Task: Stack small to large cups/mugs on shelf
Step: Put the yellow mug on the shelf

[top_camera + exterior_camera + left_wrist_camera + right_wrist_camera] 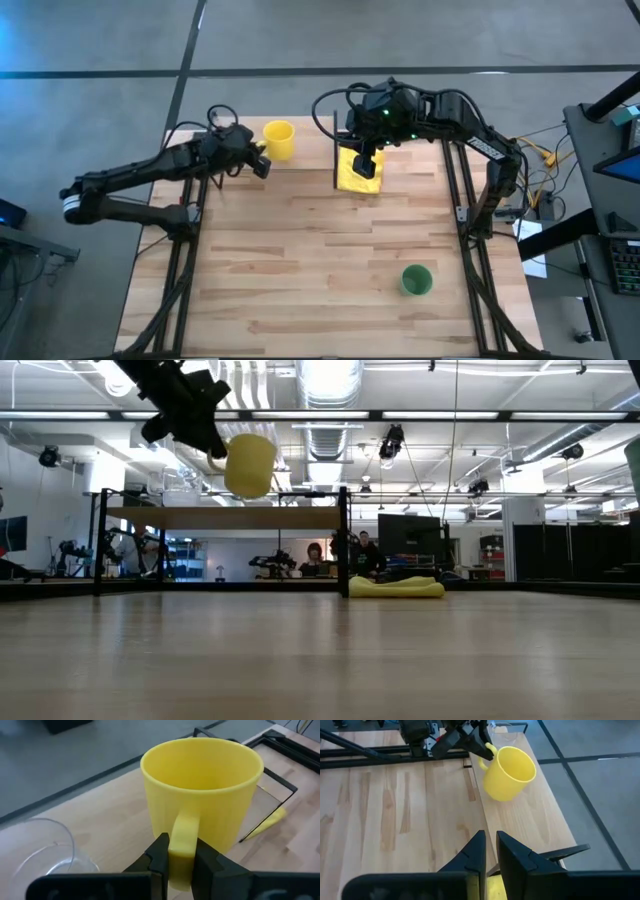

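Observation:
My left gripper point(260, 160) is shut on the yellow mug point(279, 140) and holds it above the shelf board point(225, 518) at the table's far left. The mug also shows in the low view point(250, 465). The clear glass cup point(42, 852) stands on the board beside my left gripper. The green cup point(416, 280) stands upright on its base on the tabletop at the near right. My right gripper point(366, 160) hovers over the yellow cloth point(356, 178), its fingers point(479, 851) nearly together and empty. My left gripper pinches the mug's handle point(181, 845) between its two fingers. The fingers come slanting down from the table's left and lie across the handle. The mug hangs beyond the fingertips, mouth up and a little tilted, clear of the shelf board.
The shelf's black frame bar point(334, 150) stands between the mug and the yellow cloth. The cloth lies on the tabletop just right of the shelf point(397, 587). Black rails run along both table sides point(462, 200). The tabletop's middle and near part is bare wood point(300, 260).

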You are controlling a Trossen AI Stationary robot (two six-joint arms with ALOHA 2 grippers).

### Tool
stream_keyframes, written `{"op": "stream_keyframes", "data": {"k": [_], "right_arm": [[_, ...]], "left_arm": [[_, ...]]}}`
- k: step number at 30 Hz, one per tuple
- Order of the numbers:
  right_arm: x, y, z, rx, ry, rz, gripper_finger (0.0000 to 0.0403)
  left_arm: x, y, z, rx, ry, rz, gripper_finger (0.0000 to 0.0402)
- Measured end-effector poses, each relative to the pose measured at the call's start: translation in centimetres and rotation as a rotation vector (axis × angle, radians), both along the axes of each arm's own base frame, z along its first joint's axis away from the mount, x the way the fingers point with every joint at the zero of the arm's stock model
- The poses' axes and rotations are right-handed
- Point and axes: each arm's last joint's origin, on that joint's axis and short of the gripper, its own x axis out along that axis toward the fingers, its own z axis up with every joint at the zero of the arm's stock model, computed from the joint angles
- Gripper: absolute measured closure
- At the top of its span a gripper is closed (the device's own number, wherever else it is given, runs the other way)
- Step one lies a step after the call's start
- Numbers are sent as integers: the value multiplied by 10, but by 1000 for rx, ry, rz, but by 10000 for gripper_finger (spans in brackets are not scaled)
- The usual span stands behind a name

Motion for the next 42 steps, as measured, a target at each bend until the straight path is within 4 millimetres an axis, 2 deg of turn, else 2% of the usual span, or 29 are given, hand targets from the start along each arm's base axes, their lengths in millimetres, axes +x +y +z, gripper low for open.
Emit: {"op": "stream_keyframes", "data": {"k": [12, 19, 37, 42], "right_arm": [[0, 0, 0, 1, -1, 0, 364], [0, 0, 0, 1, -1, 0, 364], [1, 0, 0, 17, -4, -13, 364], [1, 0, 0, 21, -5, -16, 364]], "left_arm": [[-6, -1, -26, 21, 2, 29, 376], [-3, 1, -30, 38, 30, 64, 352], [2, 8, -38, 24, 74, 84, 362], [-1, 12, -37, 21, 71, 108, 351]]}}
